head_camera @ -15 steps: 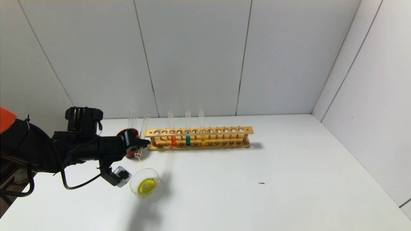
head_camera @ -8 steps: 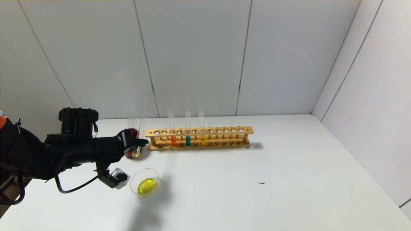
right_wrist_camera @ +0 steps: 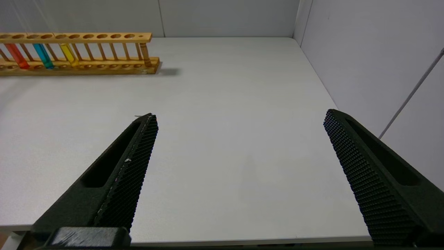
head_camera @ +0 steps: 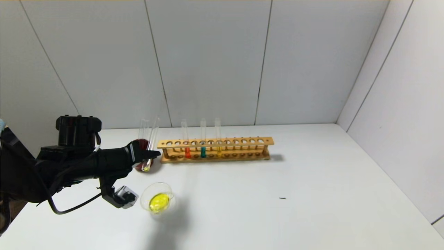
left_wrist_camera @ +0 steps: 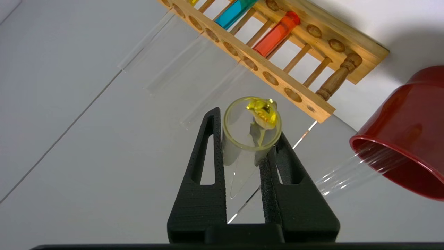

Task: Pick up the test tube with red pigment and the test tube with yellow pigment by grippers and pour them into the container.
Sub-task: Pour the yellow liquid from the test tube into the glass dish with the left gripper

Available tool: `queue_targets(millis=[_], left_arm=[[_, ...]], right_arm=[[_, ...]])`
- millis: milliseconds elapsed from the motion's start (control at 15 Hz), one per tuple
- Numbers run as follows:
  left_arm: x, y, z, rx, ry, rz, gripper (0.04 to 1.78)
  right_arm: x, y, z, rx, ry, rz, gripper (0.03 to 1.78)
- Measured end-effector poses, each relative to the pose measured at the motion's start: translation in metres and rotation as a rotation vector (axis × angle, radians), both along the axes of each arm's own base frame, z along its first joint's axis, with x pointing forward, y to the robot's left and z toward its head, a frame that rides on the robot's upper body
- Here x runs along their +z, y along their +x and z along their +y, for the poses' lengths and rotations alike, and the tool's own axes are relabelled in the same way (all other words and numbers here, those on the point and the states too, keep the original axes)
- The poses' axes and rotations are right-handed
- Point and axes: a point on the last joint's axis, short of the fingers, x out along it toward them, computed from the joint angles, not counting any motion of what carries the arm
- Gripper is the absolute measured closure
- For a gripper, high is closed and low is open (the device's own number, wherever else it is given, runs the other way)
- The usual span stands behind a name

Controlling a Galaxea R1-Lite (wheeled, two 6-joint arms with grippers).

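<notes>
My left gripper (head_camera: 151, 153) is shut on a nearly empty clear test tube (head_camera: 151, 142) with a yellow trace at its lower end (head_camera: 146, 169). It holds the tube tipped mouth down beside the dark red cup, behind the container. In the left wrist view the tube (left_wrist_camera: 251, 126) sits between the fingers (left_wrist_camera: 204, 146). The container (head_camera: 158, 198), a clear glass dish, holds yellow liquid. The test tube with red pigment (head_camera: 187, 152) and a test tube with yellow pigment (head_camera: 219, 150) stand in the wooden rack (head_camera: 242, 141). My right gripper (right_wrist_camera: 241, 114) is open and empty over the table's front right.
A teal-liquid tube (head_camera: 203, 151) stands in the rack between the red and yellow ones. The dark red cup (head_camera: 139, 143) holds an empty clear tube (head_camera: 142, 127). A small dark speck (head_camera: 282, 198) lies on the white table. Walls close the back and right.
My left arm has risen a little. The held tube has risen with it and is still beside the red cup. The right arm has not moved.
</notes>
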Motion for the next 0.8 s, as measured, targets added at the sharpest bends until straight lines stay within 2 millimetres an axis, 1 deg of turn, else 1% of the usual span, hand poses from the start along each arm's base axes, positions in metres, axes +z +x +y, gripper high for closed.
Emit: queue_targets(millis=[200, 400, 800], left_arm=[[0.0043, -0.0018, -0.0002, 0.001, 0.0, -0.026, 1.5], [0.0092, 0.0012, -0.0003, 0.009, -0.005, -0.087, 1.5], [0.0107, 0.0011, 0.0001, 0.006, 0.023, -0.13, 1.5]], right_arm=[[0.0, 0.0, 0.0, 0.0, 0.0, 0.0, 0.06], [0.0, 0.0, 0.0, 0.0, 0.0, 0.0, 0.06], [0.0, 0.0, 0.0, 0.0, 0.0, 0.0, 0.06]])
